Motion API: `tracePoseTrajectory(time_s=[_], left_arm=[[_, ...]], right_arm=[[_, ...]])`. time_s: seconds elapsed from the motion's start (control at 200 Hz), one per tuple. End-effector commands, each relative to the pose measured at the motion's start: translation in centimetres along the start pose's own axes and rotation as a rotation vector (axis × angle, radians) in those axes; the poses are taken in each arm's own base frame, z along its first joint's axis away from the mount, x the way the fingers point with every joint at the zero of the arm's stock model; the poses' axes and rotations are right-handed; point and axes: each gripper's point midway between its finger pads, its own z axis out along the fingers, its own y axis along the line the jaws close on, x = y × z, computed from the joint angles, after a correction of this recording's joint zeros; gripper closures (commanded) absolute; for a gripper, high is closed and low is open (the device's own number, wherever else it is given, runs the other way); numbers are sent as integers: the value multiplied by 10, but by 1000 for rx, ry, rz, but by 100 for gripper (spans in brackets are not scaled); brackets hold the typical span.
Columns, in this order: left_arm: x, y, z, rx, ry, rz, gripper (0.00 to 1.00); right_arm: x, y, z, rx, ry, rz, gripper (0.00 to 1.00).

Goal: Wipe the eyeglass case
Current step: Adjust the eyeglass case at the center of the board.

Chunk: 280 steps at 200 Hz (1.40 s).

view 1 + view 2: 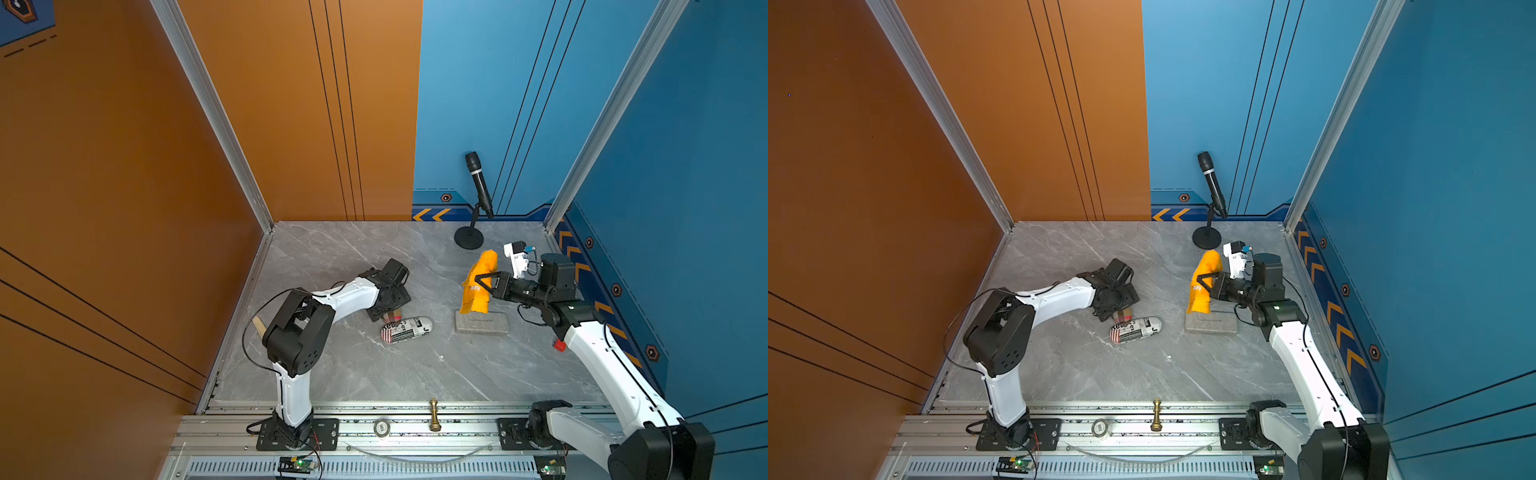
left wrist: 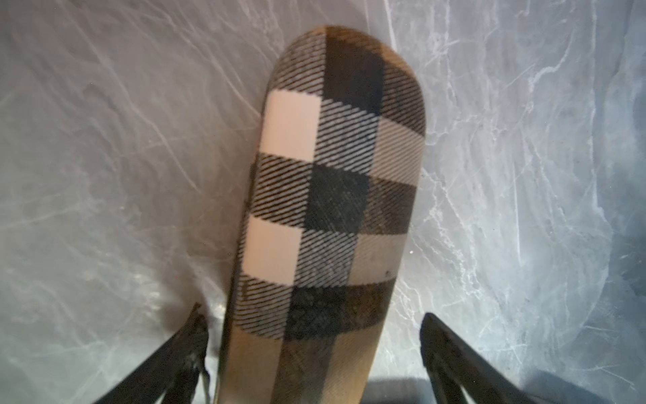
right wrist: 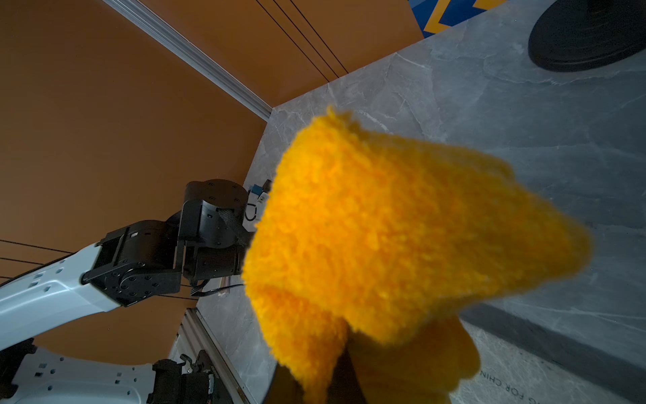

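Observation:
A plaid eyeglass case (image 2: pixel 335 196) in tan, black and white lies on the grey marble table (image 1: pixel 332 257). My left gripper (image 2: pixel 314 328) is open over its near end, a black finger (image 2: pixel 440 342) on each side and a gap to the case. In both top views only a sliver of the case (image 1: pixel 392 316) (image 1: pixel 1123 314) shows under the left gripper (image 1: pixel 387 308). My right gripper (image 1: pixel 483 285) hangs above the table at the back right, shut on a fluffy orange cloth (image 1: pixel 487 259) (image 3: pixel 402 227). The cloth hides its fingertips in the right wrist view.
A newspaper-print case (image 1: pixel 409 329) lies just in front of the left gripper. A flat grey case (image 1: pixel 482 323) lies under the hanging cloth. A microphone on a round stand (image 1: pixel 468 239) stands at the back. A gold chess piece (image 1: pixel 434 415) and a tape roll (image 1: pixel 381 428) sit on the front rail.

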Motion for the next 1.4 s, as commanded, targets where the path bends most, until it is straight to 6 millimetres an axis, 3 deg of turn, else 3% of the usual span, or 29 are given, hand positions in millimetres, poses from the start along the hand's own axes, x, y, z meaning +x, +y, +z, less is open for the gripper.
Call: tracePoseTrajectory(time_s=[0.0, 0.586, 0.681, 0.796, 0.891, 1.051, 1.176, 1.397], left_arm=[[7, -14, -4, 29, 31, -10, 6], [16, -59, 4, 190, 107, -26, 7], [18, -74, -4, 271, 149, 6, 7], [24, -98, -31, 410, 167, 116, 7], [23, -89, -55, 401, 132, 263, 7], [-5, -56, -83, 290, 50, 571, 7], [-23, -33, -85, 170, 5, 777, 7], [-23, -23, -72, 106, -52, 1157, 11]], right_arm=[[-4, 9, -6, -33, -26, -45, 100], [-4, 13, -16, -17, -42, -47, 100], [-6, 13, -15, -14, -47, -42, 100], [-8, 13, -14, -12, -47, -38, 100], [-9, 14, -11, -11, -38, -39, 100], [-9, 15, -4, 11, -16, -51, 100], [-9, 18, 1, 23, -1, -62, 100], [-3, 22, 8, 48, 21, -77, 100]])
